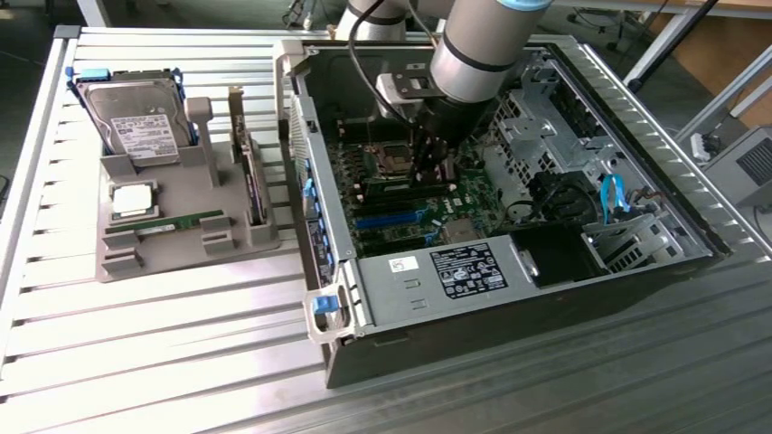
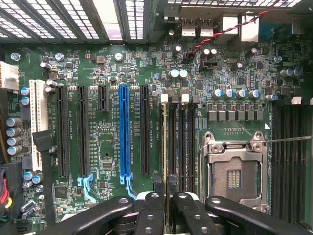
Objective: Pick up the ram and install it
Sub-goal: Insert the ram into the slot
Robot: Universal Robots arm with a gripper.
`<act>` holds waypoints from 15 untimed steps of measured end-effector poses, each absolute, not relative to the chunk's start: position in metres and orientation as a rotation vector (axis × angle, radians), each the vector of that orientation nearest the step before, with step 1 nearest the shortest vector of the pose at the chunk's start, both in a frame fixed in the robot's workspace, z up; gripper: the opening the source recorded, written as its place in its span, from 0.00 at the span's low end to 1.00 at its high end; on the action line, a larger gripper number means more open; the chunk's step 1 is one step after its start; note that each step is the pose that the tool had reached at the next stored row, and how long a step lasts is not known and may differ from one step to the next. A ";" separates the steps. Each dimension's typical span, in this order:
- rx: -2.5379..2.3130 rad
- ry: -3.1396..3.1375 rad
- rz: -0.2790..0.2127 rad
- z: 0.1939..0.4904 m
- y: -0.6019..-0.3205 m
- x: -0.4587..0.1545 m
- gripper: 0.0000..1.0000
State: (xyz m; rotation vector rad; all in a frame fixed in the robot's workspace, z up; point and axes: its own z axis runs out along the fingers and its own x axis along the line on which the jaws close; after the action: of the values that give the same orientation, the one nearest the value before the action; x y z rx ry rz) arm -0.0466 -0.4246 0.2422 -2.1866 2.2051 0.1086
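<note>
- Far over on the exterior view's left, the grey holder tray [image 1: 181,226] sat on the slatted table [image 1: 157,353], close beside the case, with plenty of bare slats around it.
- A hard drive [image 1: 136,122] stood at the tray's back, a square silver chip [image 1: 130,199] lay in front of it, and a green stick [image 1: 163,222] lay flat in a front slot.
- Moving right, the open computer case [image 1: 507,271] had its side off, the tall wall on the tray side hemming in the motherboard [image 1: 399,194].
- Inside, the arm [image 1: 483,45] came straight down between that wall and the drive cage, tight quarters on both sides.
- The gripper [image 2: 166,205] was down at the memory slots beside the empty CPU socket [image 2: 234,171], black card slots and one blue slot [image 2: 124,132] lying to the other side.
- Its fingers [image 2: 151,210] were pinched nearly together on the ram [image 2: 164,142], seen edge-on as a thin strip, standing upright along a memory slot.
</note>
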 end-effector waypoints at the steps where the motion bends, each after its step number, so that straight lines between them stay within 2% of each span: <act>1: -2.187 2.205 0.109 0.242 -0.425 -0.047 0.12; 7: -2.191 2.210 0.099 0.239 -0.422 -0.046 0.12; 10: -2.205 2.224 0.069 0.239 -0.419 -0.044 0.12; 15: -2.209 2.227 0.061 0.239 -0.414 -0.044 0.12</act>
State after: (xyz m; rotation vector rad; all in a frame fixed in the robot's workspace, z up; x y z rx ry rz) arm -0.0442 -0.4137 0.2390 -2.2094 2.2272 0.0613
